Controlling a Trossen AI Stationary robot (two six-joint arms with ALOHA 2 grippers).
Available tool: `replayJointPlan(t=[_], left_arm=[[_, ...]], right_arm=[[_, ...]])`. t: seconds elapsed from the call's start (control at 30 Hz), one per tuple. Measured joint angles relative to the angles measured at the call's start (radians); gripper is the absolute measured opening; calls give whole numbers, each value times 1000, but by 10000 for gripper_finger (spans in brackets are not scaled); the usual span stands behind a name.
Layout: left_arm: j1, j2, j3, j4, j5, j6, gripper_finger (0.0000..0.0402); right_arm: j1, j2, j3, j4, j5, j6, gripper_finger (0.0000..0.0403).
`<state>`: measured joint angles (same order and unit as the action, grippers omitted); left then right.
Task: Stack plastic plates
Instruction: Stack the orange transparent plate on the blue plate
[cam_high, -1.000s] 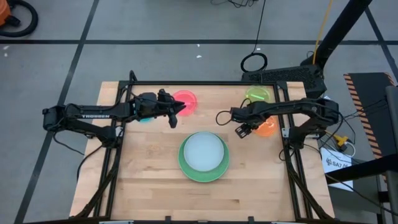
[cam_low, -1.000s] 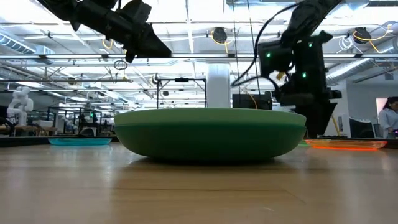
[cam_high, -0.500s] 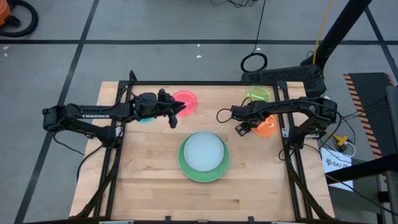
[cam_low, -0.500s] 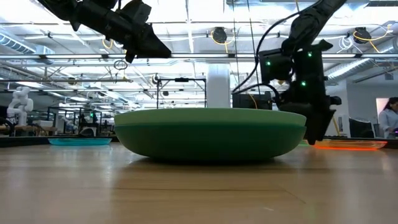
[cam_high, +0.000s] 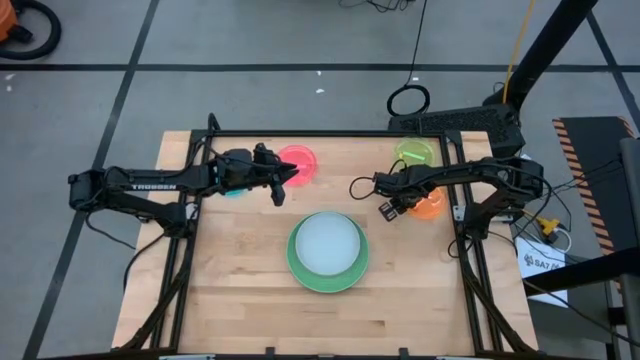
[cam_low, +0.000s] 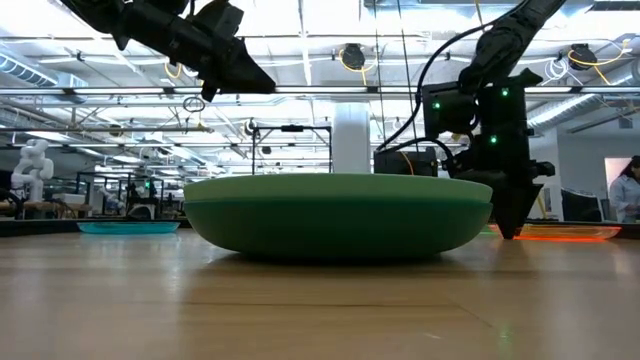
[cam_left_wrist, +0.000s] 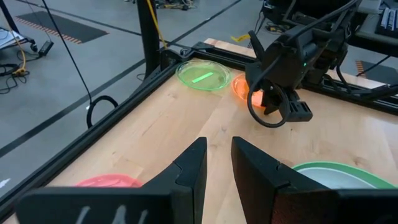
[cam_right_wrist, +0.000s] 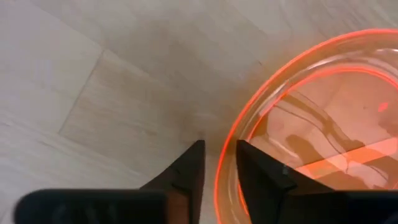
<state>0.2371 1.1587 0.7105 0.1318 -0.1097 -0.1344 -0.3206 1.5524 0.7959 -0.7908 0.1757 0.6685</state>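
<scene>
Down at the right side of the tabletop (cam_high: 240, 290), the right gripper (cam_right_wrist: 219, 163) stands tip-down at the inner edge of the orange plate (cam_right_wrist: 311, 130), its two dark fingers (cam_right_wrist: 186, 168) one on either side of the glowing rim: one over the bare wood, the other inside the dish, with only a narrow gap between them. Whether they already pinch the rim or merely straddle it cannot be told. From above, that gripper sits at the orange plate's left edge, and the yellow-green plate (cam_high: 414, 153) lies just behind it near the far right corner. Across the tabletop, the left gripper (cam_left_wrist: 217, 163) hangs well above the wood at the back left, its fingers close together with a slim gap and nothing between them; it is held beside the pink-red plate (cam_high: 299, 161), and the translucent blue plate (cam_high: 234, 190) shows partly under the left arm. Near the middle of the tabletop rests the stack of larger plates: a light green plate (cam_high: 327, 252) at the bottom with a pale light blue plate (cam_high: 327, 243) nested on top; any others between them are hidden. At tabletop height this stack shows as a broad green bowl shape, the right gripper standing just to one side of it.
</scene>
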Motion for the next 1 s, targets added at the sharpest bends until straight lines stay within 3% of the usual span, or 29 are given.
replayJointPlan(t=[0.33, 0.67, 1.0], left_arm=[[0, 0, 0, 0, 0, -2, 81], [-3, 0, 0, 1, 1, -6, 81], [-3, -1, 0, 86, 1, 22, 81]], right_arm=[[23, -20, -4, 2, 11, -11, 15], [49, -56, 23, -10, 7, -64, 7], [174, -76, 202, -53, 68, -203, 2]])
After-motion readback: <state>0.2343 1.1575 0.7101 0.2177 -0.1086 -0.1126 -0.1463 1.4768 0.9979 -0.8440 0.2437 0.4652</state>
